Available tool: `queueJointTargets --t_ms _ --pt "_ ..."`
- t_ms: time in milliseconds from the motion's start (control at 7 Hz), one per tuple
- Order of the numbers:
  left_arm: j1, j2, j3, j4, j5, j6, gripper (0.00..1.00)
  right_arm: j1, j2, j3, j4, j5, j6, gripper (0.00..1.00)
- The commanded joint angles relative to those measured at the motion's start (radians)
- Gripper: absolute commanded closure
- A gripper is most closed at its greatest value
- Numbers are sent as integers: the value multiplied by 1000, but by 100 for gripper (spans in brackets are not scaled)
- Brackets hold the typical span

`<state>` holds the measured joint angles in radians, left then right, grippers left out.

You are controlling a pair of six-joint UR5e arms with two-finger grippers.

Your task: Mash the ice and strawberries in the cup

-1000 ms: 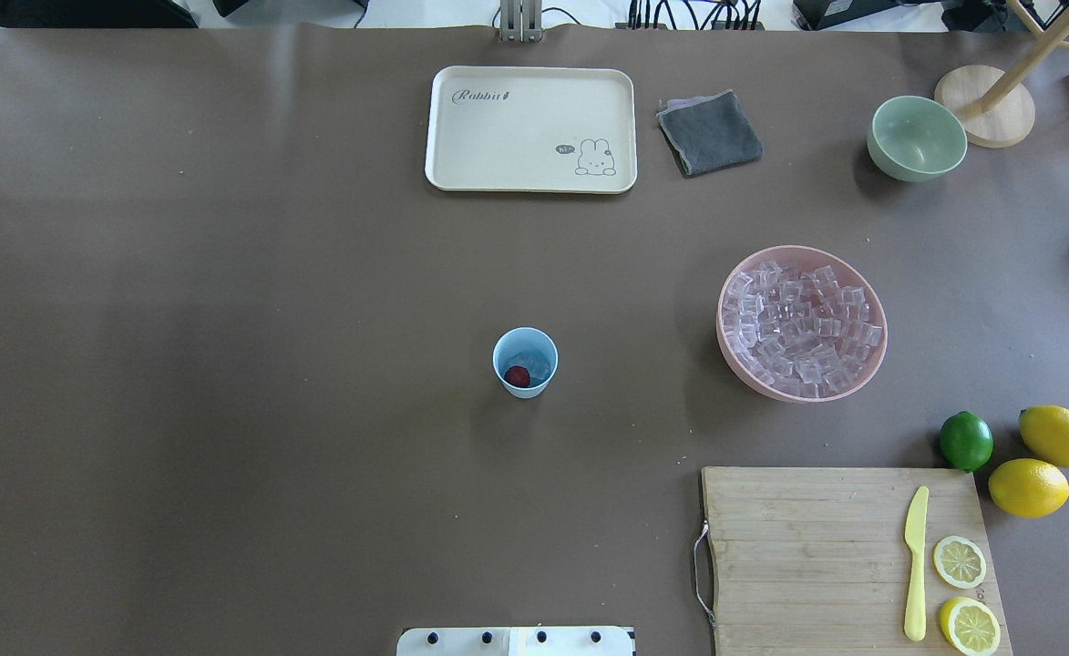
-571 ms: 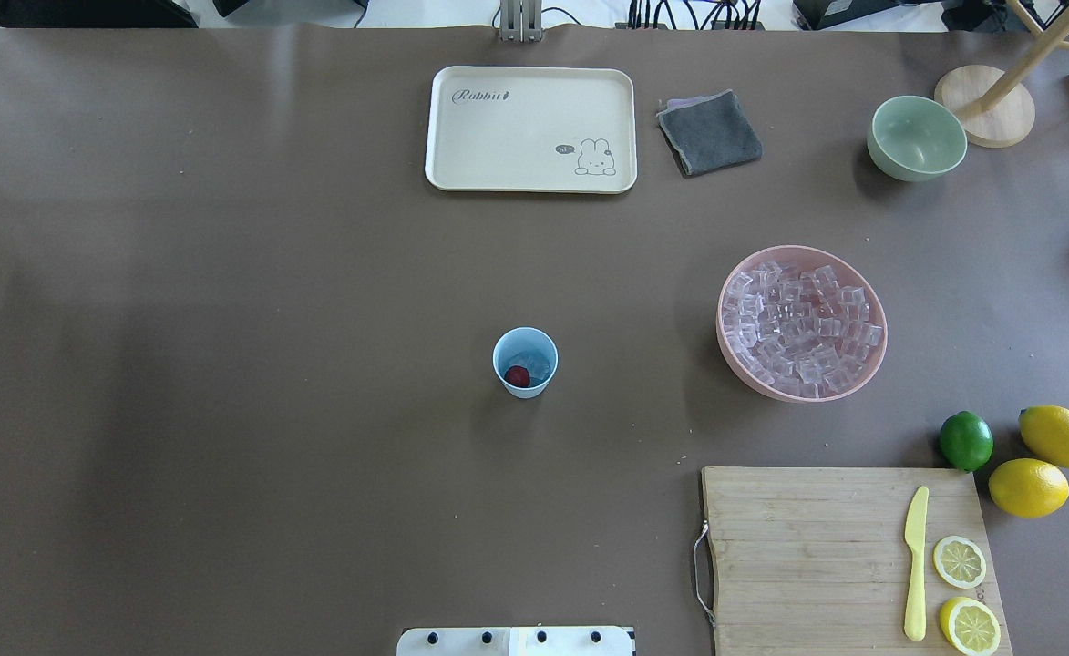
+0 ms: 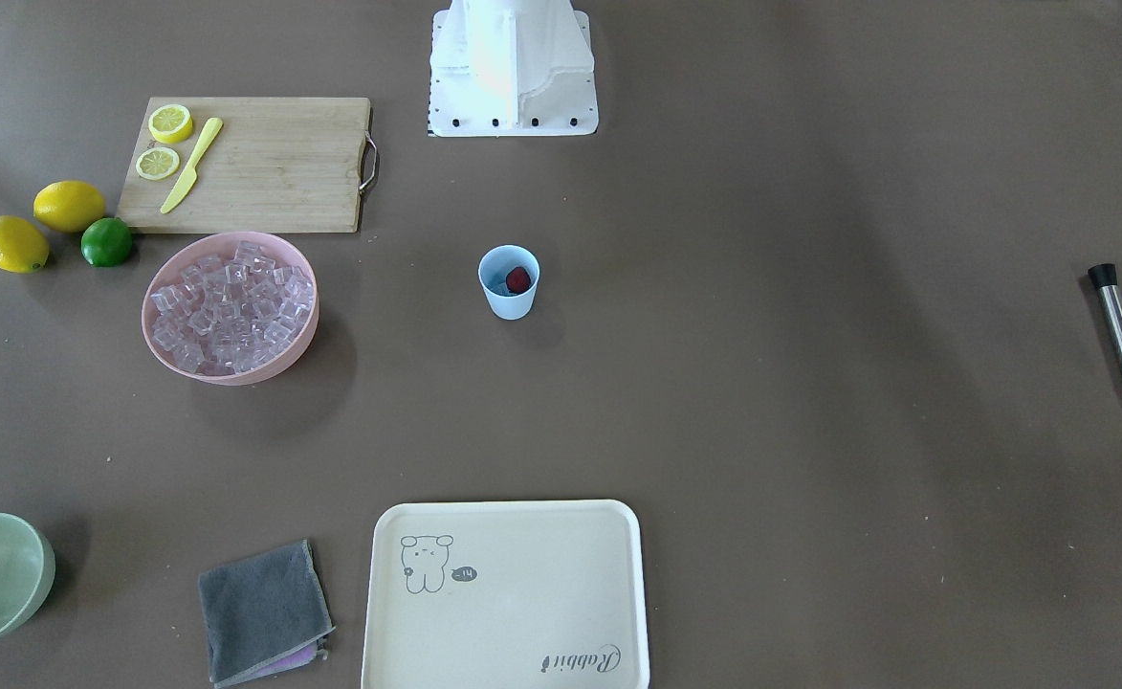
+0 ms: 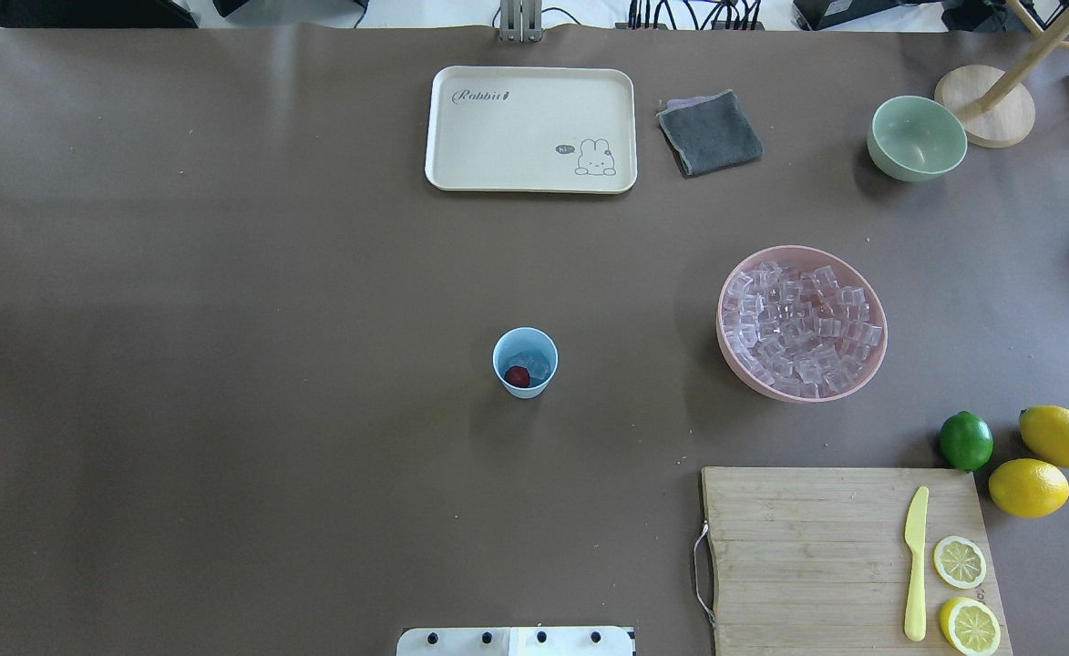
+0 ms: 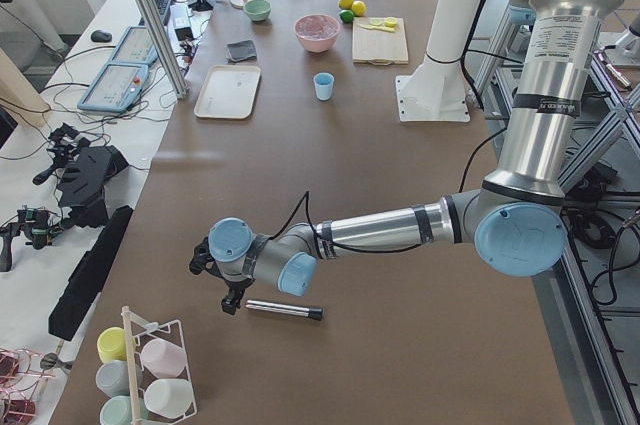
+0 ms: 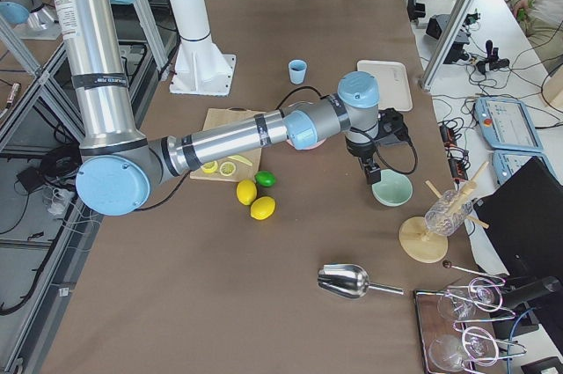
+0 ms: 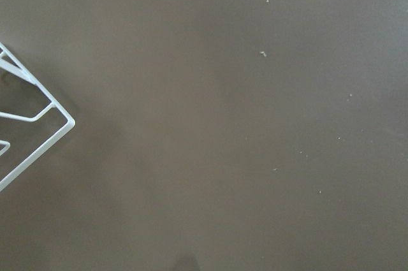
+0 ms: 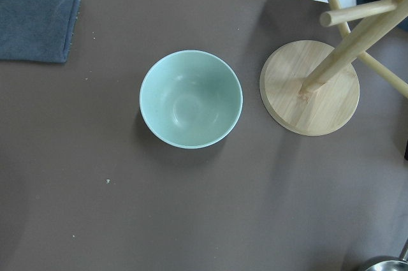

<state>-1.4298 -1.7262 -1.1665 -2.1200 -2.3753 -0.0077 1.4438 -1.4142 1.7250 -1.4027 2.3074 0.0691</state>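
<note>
Light-blue and upright, the cup [image 4: 525,363] stands alone near the middle of the brown worktop [image 4: 224,319]. Inside it, 1 red strawberry [image 4: 517,375] lies against the wall on a little ice [image 4: 536,364]. Well to its right in the overhead view, a pink bowl [image 4: 807,395] is heaped with more clear cubes, and a wooden cutting board [image 4: 798,547] lies nearer the robot's base. The left end effector [image 5: 225,290] hangs low at the worktop's far left end, just beside a metal rod [image 5: 285,309] with a black tip. The right end effector [image 6: 368,172] hangs over a pale-green bowl [image 8: 190,99]. Only the side views show either end effector, so I cannot tell how far they are open, but both grip nothing.
</note>
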Motion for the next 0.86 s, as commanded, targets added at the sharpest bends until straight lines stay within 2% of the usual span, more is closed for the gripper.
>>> queueJointTargets --t_ms 0,571,714 --pt "76 4 7 2 2 2 3 1 -46 5 84 3 8 0" --pt "121 -22 54 51 7 2 3 1 -66 8 117 0 5 0" --pt "123 -19 65 48 60 3 3 1 -62 10 117 -3 5 0"
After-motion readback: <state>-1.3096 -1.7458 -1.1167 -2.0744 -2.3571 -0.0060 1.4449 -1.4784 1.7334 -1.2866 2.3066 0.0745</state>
